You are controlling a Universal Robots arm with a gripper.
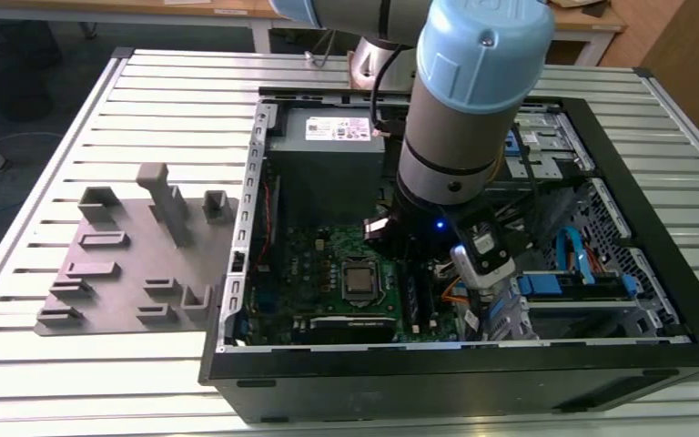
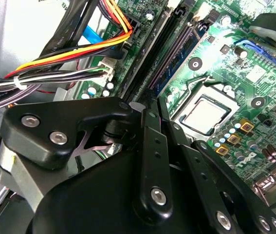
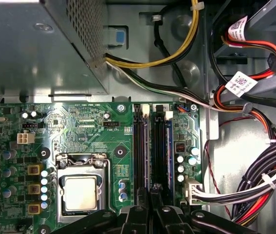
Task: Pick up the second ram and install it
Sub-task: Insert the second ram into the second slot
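On a slatted metal table (image 1: 143, 382), the gripper (image 3: 150, 195) is pressing the ram (image 3: 156, 151), fingers pinching it, risking a crooked seat in the slot (image 3: 138, 151).

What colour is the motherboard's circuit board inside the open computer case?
Green; the flat motherboard circuit board shows best in the first wrist view.
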